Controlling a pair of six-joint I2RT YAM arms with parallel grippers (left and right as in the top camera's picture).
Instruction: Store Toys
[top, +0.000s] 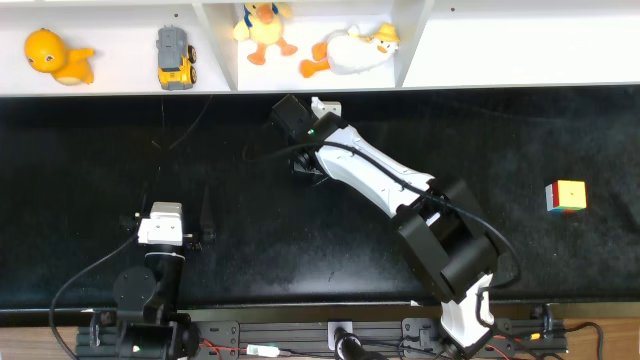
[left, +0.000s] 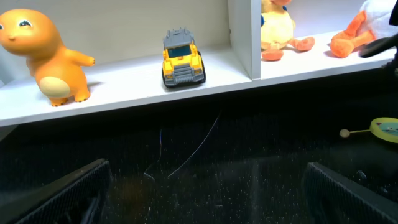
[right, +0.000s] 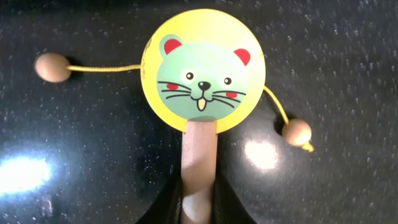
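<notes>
A wooden rattle drum (right: 202, 78) with a yellow rim and a green mouse face lies flat on the black mat, its two beads on strings spread out to either side. My right gripper (right: 198, 198) is shut on its wooden handle (right: 199, 155). In the top view the right gripper (top: 303, 160) is at the mat's far middle, close to the shelf. The left wrist view catches the drum (left: 385, 129) at its edge. My left gripper (top: 162, 225) hangs open over bare mat at the left, nothing between its fingers (left: 68, 193).
A white shelf (top: 120, 85) runs along the far edge, holding an orange figure (top: 58, 55), a yellow truck (top: 176, 57), a yellow duck plush (top: 265, 30) and a white duck plush (top: 350, 50). A colour cube (top: 566, 196) sits at the mat's right.
</notes>
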